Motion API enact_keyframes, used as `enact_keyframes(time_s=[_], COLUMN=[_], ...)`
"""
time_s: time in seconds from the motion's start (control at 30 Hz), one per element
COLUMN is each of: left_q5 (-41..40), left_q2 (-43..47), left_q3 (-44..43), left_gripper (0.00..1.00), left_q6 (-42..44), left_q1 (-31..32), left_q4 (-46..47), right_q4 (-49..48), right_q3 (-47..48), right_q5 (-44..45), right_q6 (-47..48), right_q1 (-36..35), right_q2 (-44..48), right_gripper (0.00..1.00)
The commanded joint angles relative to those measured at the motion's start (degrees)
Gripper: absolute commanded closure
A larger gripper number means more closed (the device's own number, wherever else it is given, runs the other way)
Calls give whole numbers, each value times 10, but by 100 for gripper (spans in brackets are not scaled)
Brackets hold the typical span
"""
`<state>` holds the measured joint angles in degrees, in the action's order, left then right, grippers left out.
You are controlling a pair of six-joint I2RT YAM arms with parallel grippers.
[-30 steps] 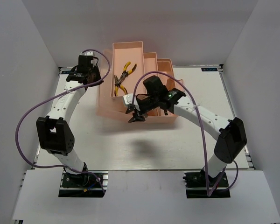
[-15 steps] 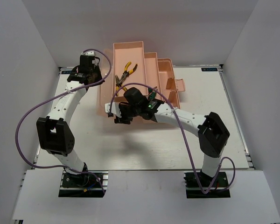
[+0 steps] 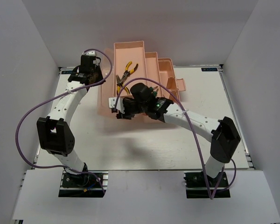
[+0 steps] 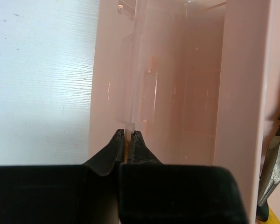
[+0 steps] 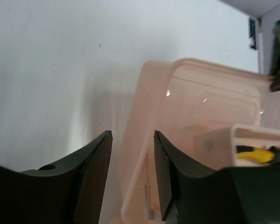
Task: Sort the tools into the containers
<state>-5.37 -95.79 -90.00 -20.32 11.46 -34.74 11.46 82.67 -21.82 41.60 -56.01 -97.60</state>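
Note:
The salmon-pink toolbox [image 3: 165, 70] stands open at the back centre, its tiered trays stepping up to the top tray [image 3: 136, 53]. Two yellow-and-black pliers [image 3: 123, 75] lie in that top tray; one also shows at the right edge of the left wrist view [image 4: 276, 164]. My left gripper [image 3: 97, 78] is shut on a thin translucent edge of the toolbox lid [image 4: 113, 84], its tips [image 4: 127, 133] pinching it. My right gripper [image 3: 117, 112] is open and empty over the lid's front left rim [image 5: 136, 154], jaws [image 5: 133, 135] apart. No screwdrivers show.
The white table [image 3: 144, 144] stretches in front of the toolbox between the two arm bases. White walls close the cell at the left, right and back. A purple cable [image 3: 23, 126] loops off the left arm, and another hangs from the right arm.
My right arm has swung left across the toolbox front, carrying its open gripper to the lid's front left corner. The left arm has not moved.

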Motion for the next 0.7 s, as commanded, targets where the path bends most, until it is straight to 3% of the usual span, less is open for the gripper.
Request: enact_keyframes(time_s=[0.0,0.5,0.53,0.63,0.67], left_q5=[35,30,30,30,30], left_q2=[52,68,68,73,73], left_q3=[-40,-29,-29,-23,-18], left_gripper=[100,100,100,100,100], left_q6=[-36,-36,-36,-36,-36], left_q1=[15,15,15,15,15], left_q4=[67,62,62,62,62], right_q4=[-36,-33,-25,-16,-16], right_q3=[-3,93,97,106,105], right_q5=[5,74,73,53,50], right_q6=[5,-23,-27,-32,-33], right_q1=[-1,0,0,1,1], right_q2=[15,-116,-122,-122,-115], right_gripper=[53,54,57,96,100])
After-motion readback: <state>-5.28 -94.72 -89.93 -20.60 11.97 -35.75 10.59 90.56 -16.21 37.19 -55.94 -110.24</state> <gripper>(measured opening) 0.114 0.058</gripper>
